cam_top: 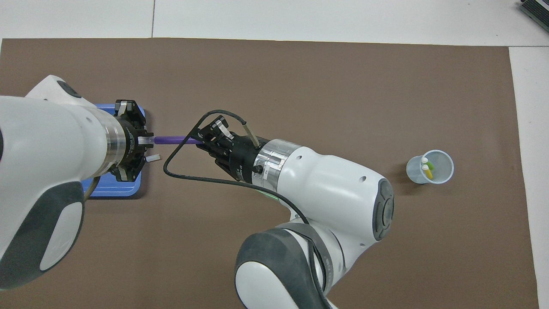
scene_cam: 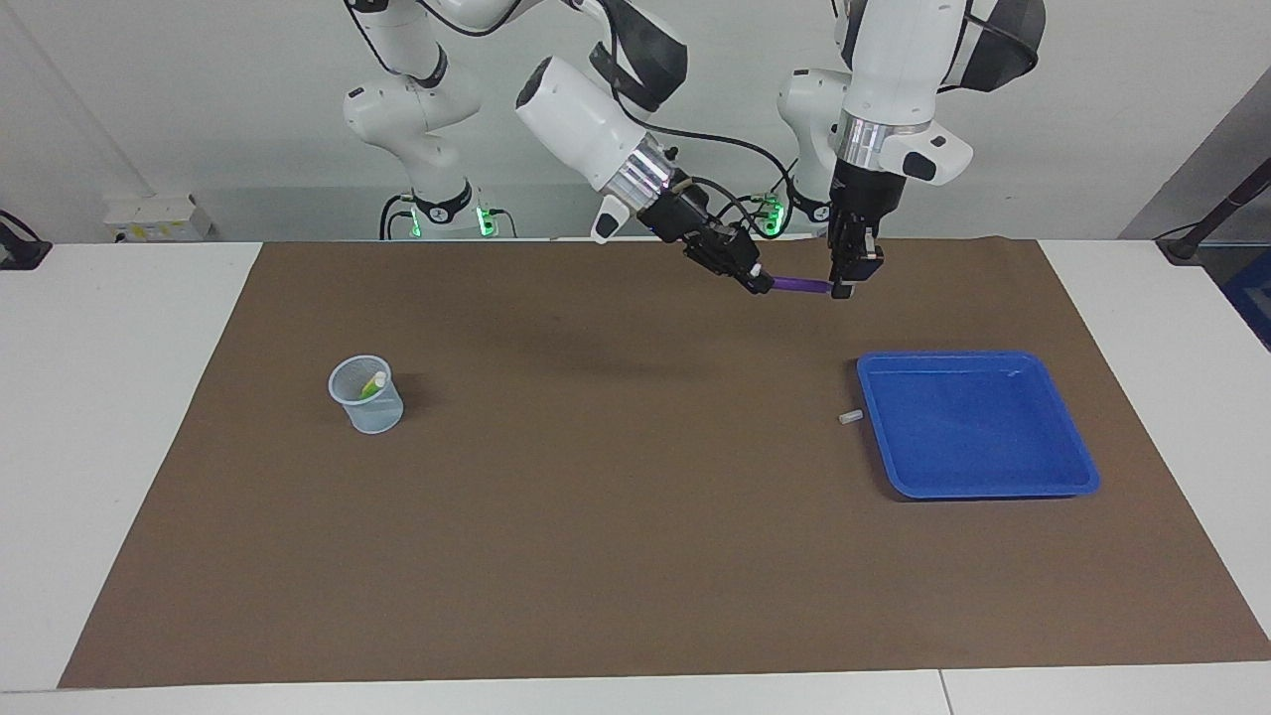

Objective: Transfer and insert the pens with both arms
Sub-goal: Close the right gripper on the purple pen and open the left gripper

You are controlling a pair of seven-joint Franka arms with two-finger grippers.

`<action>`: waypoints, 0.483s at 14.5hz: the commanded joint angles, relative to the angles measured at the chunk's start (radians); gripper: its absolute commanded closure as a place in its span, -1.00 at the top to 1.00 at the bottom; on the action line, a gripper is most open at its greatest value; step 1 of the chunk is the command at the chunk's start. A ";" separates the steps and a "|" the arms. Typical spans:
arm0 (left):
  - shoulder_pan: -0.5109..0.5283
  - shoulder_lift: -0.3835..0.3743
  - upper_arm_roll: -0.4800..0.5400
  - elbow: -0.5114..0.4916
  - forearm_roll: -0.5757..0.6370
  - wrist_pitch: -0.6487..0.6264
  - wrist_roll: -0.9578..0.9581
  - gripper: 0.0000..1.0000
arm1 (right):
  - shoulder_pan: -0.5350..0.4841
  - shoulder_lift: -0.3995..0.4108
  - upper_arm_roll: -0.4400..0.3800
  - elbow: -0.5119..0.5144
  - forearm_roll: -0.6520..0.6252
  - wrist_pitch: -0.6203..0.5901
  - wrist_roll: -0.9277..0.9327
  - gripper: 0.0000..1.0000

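Note:
The purple pen [scene_cam: 800, 285] hangs level in the air between both grippers, over the mat nearer to its middle than the blue tray; it also shows in the overhead view [cam_top: 173, 140]. My left gripper [scene_cam: 842, 289] points straight down and is shut on the pen's pale cap end [cam_top: 146, 140]. My right gripper [scene_cam: 761, 283] comes in slanted from the right arm's end and is closed on the pen's other end [cam_top: 200, 140]. The green pen [cam_top: 430, 165] and the yellow pen [cam_top: 427, 172] stand in a clear cup [scene_cam: 365, 397].
The blue tray [scene_cam: 978, 427] lies toward the left arm's end of the mat, with nothing in it; my left arm partly covers it in the overhead view [cam_top: 112, 191]. A tiny whitish loose cap [scene_cam: 848, 417] lies beside the tray. A brown mat [scene_cam: 616, 516] covers the table.

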 commanded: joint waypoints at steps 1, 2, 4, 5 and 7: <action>-0.013 -0.030 0.005 -0.026 0.025 -0.006 -0.013 -1.00 | -0.003 0.014 0.005 0.012 0.018 0.008 -0.006 -1.00; -0.013 -0.030 0.005 -0.026 0.025 -0.006 -0.017 -1.00 | -0.003 0.014 0.003 0.012 0.018 0.008 -0.007 -1.00; -0.013 -0.030 0.005 -0.026 0.025 -0.005 -0.005 -1.00 | -0.005 0.014 0.003 0.012 0.018 0.008 -0.006 -1.00; -0.013 -0.030 0.005 -0.026 0.025 -0.005 -0.002 -0.66 | -0.005 0.014 0.005 0.012 0.018 0.008 -0.006 -1.00; -0.015 -0.030 0.004 -0.026 0.025 0.000 -0.001 -0.01 | -0.005 0.014 0.003 0.012 0.018 0.008 -0.006 -1.00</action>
